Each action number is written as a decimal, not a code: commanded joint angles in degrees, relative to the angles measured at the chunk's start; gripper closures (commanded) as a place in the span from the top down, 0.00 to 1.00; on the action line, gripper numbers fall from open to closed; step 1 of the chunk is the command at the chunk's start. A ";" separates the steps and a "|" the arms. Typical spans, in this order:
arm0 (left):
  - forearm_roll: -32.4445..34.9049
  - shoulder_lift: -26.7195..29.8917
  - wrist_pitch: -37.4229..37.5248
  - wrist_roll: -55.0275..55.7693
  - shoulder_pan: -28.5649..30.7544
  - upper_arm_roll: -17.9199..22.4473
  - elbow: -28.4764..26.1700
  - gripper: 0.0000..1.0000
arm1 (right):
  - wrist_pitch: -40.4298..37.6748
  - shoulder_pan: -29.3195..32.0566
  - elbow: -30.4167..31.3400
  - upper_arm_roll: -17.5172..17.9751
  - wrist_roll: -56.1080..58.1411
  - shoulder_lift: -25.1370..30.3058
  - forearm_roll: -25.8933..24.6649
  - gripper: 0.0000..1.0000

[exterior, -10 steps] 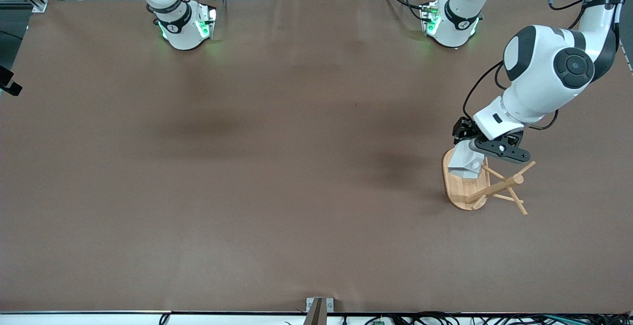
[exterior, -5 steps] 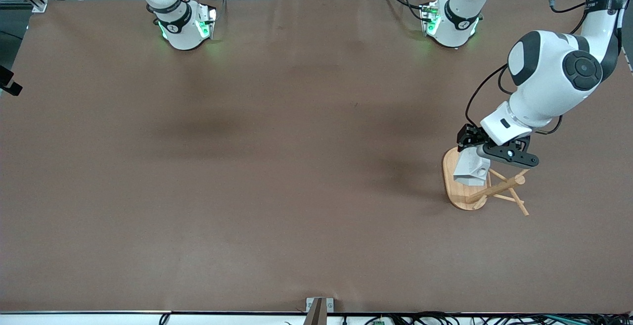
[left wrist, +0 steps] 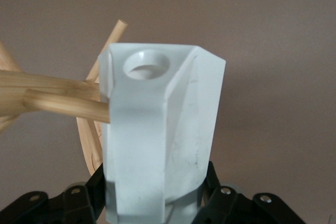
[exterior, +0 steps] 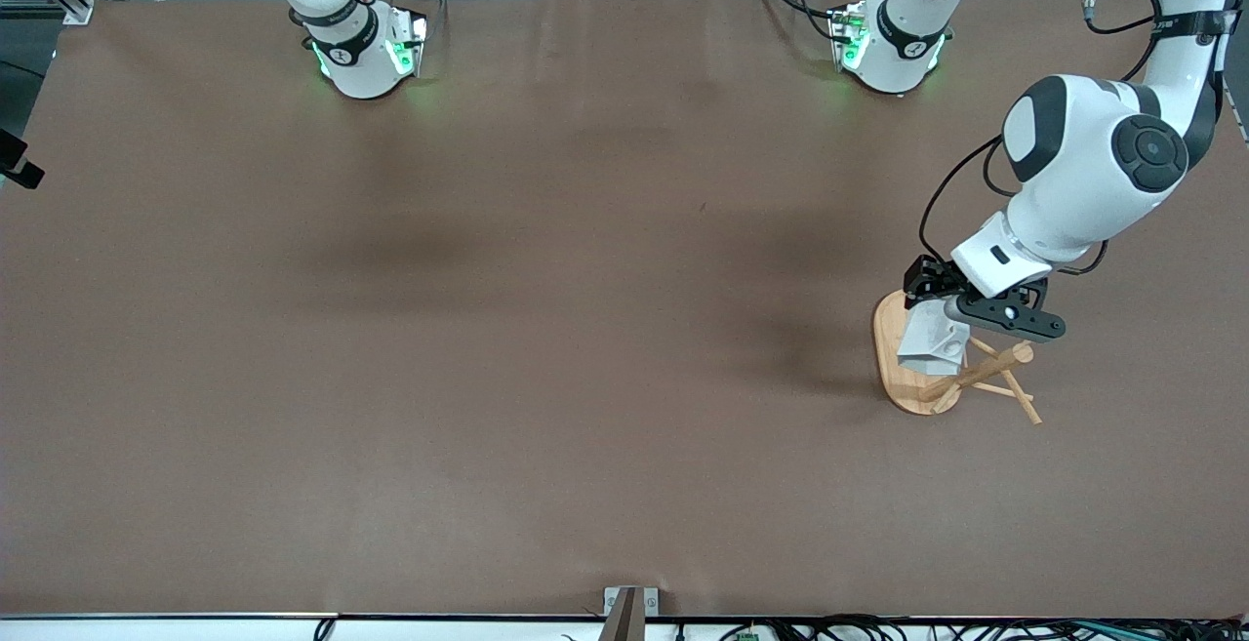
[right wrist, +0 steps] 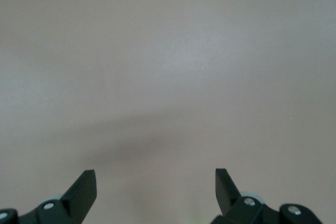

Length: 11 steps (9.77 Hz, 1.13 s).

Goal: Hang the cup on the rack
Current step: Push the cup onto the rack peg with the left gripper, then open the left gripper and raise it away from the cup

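The bamboo rack point(exterior: 912, 385) stands near the left arm's end of the table, with an oval base, a central post point(exterior: 981, 370) and thin pegs. My left gripper point(exterior: 939, 314) is shut on the white faceted cup point(exterior: 933, 343) and holds it over the rack's base, beside the post. In the left wrist view the cup point(left wrist: 163, 135) fills the middle, its handle's round hole point(left wrist: 147, 64) faces outward, and a peg point(left wrist: 68, 107) touches the handle's edge just under the hole. My right gripper point(right wrist: 156, 187) is open and empty over bare table; it does not show in the front view.
The brown table point(exterior: 546, 309) holds only the rack. The arm bases point(exterior: 366, 51) stand along the edge farthest from the front camera. A small metal bracket point(exterior: 630, 607) sits at the table's nearest edge.
My left gripper has carried the cup toward the rack's post and lowered it, bringing the handle against a peg. The right arm has not moved.
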State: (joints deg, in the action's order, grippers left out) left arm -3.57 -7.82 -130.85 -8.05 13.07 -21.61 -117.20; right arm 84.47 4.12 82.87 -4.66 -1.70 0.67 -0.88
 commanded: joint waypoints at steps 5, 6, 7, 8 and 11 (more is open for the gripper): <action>-0.73 -2.29 -0.46 0.13 -0.24 1.40 0.31 1.00 | -0.45 -0.26 -0.17 0.00 -1.03 0.30 0.09 1.00; -0.64 -1.77 0.58 0.32 -0.33 1.40 1.18 1.00 | -0.53 -0.34 -0.17 0.00 -1.11 0.30 0.09 1.00; -0.38 -0.72 4.25 0.49 -0.24 1.57 2.93 1.00 | -0.62 -0.43 -0.08 0.00 -1.20 0.30 0.09 1.00; -0.03 0.07 10.20 2.58 -0.67 2.01 6.43 1.00 | -0.97 -0.43 -0.08 0.00 -1.12 0.30 0.09 1.00; 5.38 2.01 23.68 11.28 -2.25 2.54 15.40 1.00 | -0.54 -0.52 -0.17 0.00 -1.20 0.30 0.09 1.00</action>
State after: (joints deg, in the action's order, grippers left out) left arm -1.59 -5.57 -110.49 0.03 12.38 -19.75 -103.76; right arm 84.10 3.99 82.87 -4.62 -1.74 0.67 -0.88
